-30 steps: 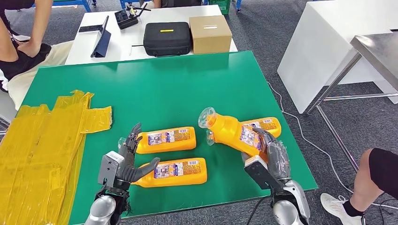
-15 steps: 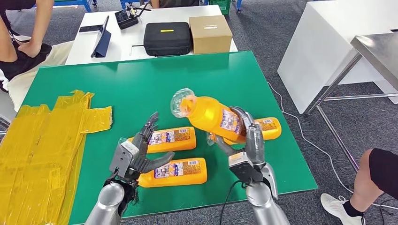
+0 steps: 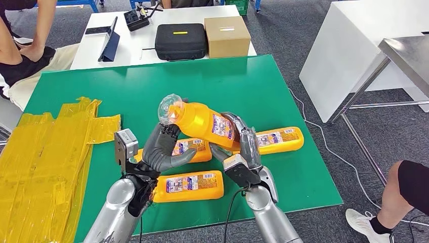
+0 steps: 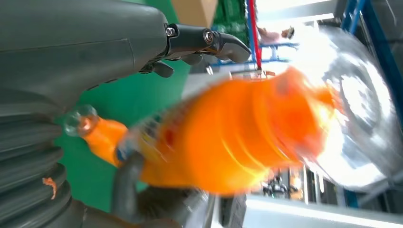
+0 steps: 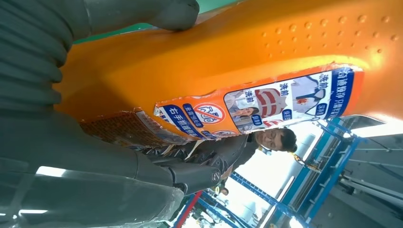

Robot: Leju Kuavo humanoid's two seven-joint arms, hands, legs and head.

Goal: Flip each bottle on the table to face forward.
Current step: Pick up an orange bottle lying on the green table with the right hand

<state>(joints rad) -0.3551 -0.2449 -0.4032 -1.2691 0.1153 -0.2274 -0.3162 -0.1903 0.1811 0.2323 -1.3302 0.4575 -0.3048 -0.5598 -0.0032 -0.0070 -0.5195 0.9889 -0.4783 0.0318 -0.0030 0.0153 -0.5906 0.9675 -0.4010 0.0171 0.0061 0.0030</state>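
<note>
Green tabletop (image 3: 212,86) below, my right hand (image 3: 242,147) grips the orange detergent bottle (image 3: 202,120) mid-body, raised above three lying bottles. My left hand (image 3: 161,149) reaches beneath its neck, fingers spread, holding nothing. Smooth plastic, probably slippery and heavy; best gripped around the labelled middle.

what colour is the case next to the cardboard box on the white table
Black, with a small yellow mark on top: the case beside the cardboard box shows best in the head view.
</note>
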